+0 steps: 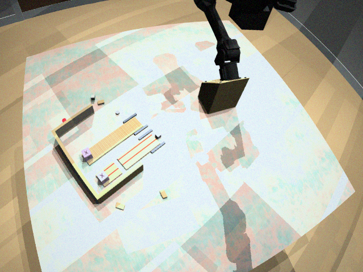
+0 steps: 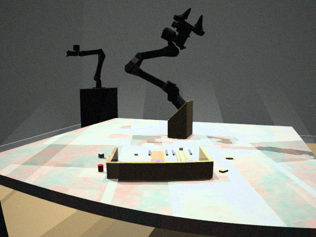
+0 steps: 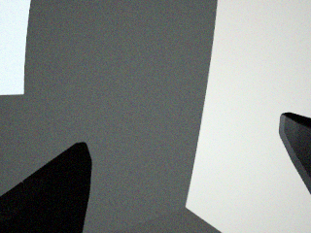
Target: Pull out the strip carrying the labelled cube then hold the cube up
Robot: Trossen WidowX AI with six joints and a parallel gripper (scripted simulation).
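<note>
In the top view, an orange checked strip (image 1: 115, 140) (image 2: 158, 156) lies in one piece, with a purple cube (image 1: 86, 153) marked X on its end by the walled frame. A strip with red lines (image 1: 139, 151) (image 2: 181, 155) lies beside it; a gap parts it from a short piece (image 1: 114, 173) that carries a second purple cube (image 1: 101, 176) marked X. A small dark block (image 1: 157, 136) (image 2: 181, 148) is at the striped strip's outer end. My gripper (image 2: 196, 13) (image 3: 188, 138) is open and empty, high above the table and pointing up.
A three-sided wooden wall (image 1: 76, 169) (image 2: 159, 171) stands around the cube ends. Blue-grey rails (image 1: 130, 118) (image 1: 157, 147) flank the strips' outer ends. A red cylinder (image 1: 64, 120) (image 2: 100, 167), a dark cube (image 1: 92, 97) (image 2: 100, 155) and small wooden blocks (image 1: 163, 194) (image 1: 119, 205) lie outside the wall.
</note>
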